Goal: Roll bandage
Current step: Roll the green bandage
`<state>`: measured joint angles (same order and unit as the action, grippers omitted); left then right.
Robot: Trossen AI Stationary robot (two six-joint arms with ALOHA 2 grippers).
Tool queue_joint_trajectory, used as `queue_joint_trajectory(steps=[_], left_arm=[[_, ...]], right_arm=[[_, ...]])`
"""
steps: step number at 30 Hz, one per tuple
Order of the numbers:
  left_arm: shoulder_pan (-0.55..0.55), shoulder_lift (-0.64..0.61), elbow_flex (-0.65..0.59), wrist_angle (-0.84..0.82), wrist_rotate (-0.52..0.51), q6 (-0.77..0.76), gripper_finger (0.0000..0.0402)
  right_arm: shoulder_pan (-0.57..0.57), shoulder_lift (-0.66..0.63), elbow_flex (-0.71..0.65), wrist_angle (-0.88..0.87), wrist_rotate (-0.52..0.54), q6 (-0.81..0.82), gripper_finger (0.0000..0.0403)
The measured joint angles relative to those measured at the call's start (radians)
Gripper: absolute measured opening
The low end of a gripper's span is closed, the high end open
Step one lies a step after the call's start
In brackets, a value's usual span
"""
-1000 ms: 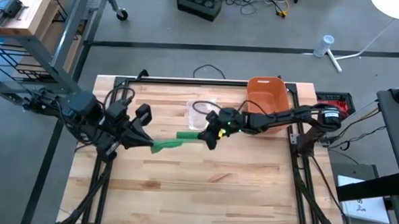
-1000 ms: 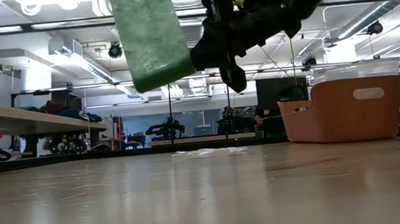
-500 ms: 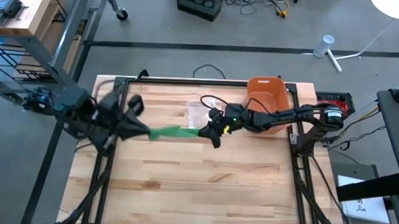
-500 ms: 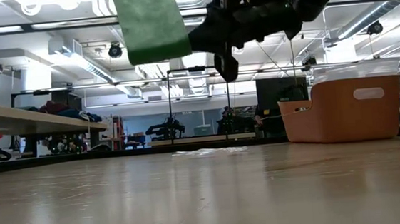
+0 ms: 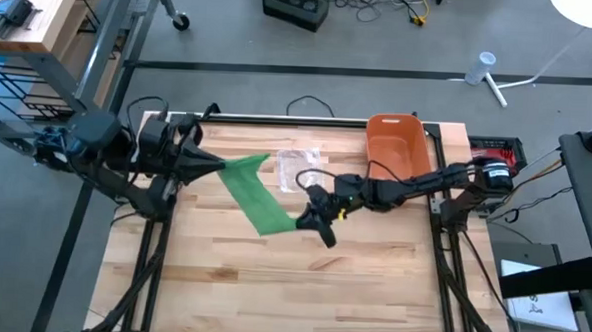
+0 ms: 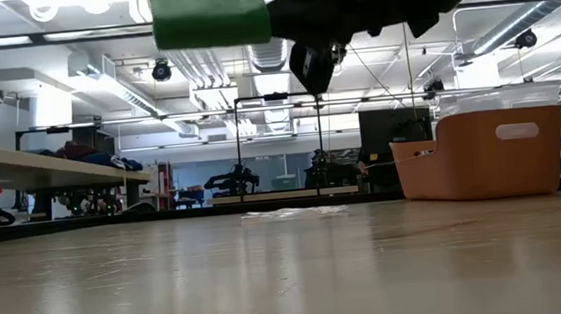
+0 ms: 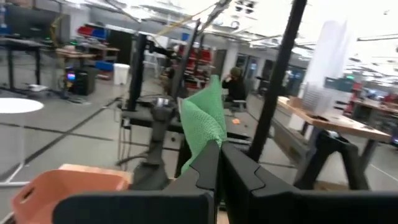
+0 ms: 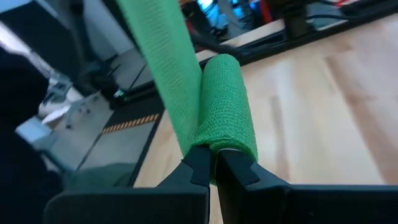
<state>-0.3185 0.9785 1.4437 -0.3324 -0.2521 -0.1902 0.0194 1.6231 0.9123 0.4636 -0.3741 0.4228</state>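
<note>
The green bandage [image 5: 255, 192] hangs in the air above the worktop [image 5: 301, 286], stretched as a flat strip between the 2 grippers and touching no surface. Its nearer end, a partly wound roll, sits over the middle of the worktop, where the right gripper [image 5: 309, 219] is clamped on it; in the right wrist view the 2 dark fingers [image 8: 202, 163] meet around the lower edge of the roll [image 8: 225, 112], with the loose strip running up and away from it. From there the bandage climbs diagonally toward the far left part of the worktop, where the left gripper [image 5: 211, 165] pinches the free end, fingers closed on the cloth (the left wrist view shows the green tip [image 7: 205, 121] standing up from between the fingertips). The left arm reaches in from beyond the left edge, the right arm from the right edge, passing beside the orange bin [image 5: 397, 145] that stands near the far right corner. A clear plastic wrapper [image 5: 298, 166] lies flat on the wood toward the far edge, between the strip and the bin. In the low view the bandage [image 6: 209, 14] shows high above the bare wood, well clear of it.
</note>
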Motion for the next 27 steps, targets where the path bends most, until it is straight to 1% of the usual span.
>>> queue_joint_trajectory(steps=[7, 11, 16, 19, 22, 27], left_arm=[[0.062, 0.017, 0.059, -0.075, -0.001, -0.006, 0.0000], [0.104, 0.016, 0.073, -0.082, -0.001, -0.005, 0.0000], [0.188, 0.018, 0.081, -0.102, -0.001, -0.006, 0.0000], [0.239, 0.029, 0.081, -0.125, 0.001, -0.029, 0.0000], [0.277, 0.048, 0.080, -0.153, 0.003, -0.037, 0.0000], [0.315, 0.056, 0.079, -0.204, 0.004, -0.036, 0.0000]], right_arm=[[0.094, -0.002, 0.000, 0.046, 0.003, -0.049, 0.0000], [0.143, -0.018, 0.004, 0.046, 0.003, -0.137, 0.0000], [0.196, -0.024, 0.021, 0.045, 0.004, -0.221, 0.0000], [0.219, -0.024, 0.039, 0.023, 0.004, -0.283, 0.0000], [0.233, -0.024, 0.073, -0.045, 0.004, -0.333, 0.0000], [0.259, -0.026, 0.129, -0.069, 0.003, -0.369, 0.0000]])
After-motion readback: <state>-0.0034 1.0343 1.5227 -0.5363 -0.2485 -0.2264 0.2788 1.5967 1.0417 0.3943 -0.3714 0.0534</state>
